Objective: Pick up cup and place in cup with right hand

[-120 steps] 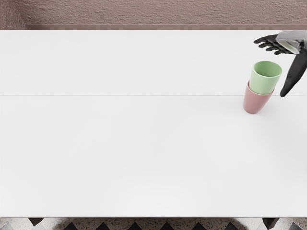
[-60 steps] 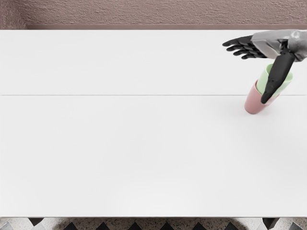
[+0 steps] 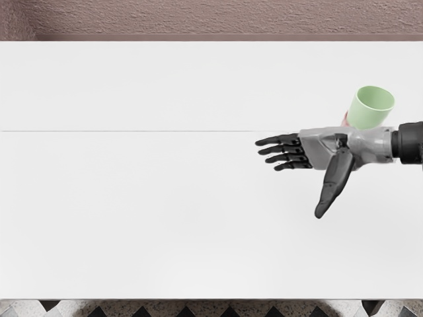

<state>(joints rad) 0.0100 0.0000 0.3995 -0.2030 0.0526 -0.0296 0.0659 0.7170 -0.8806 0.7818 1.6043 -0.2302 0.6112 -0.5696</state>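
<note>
Right hand (image 3: 320,148), one: lay wide open, fingers extended, thumb spread, nothing held. Pink cup (image 3: 344,119), one: showed only a sliver beyond the hand, at the right of the white table (image 3: 165,211). Green cup (image 3: 370,117), one: sat mouth up, apparently nested in the pink; probably light, stiff and somewhat slippery, best gripped around its outer wall, below the rim.

A pale green cup (image 3: 371,117) and a pink cup (image 3: 345,119) on a white worktop (image 3: 165,198).
The right hand (image 3: 289,191) is grey with black fingers (image 3: 335,179); the wall (image 3: 211,16) is brownish pink, the floor (image 3: 208,309) black diamonds on speckled grey.
</note>
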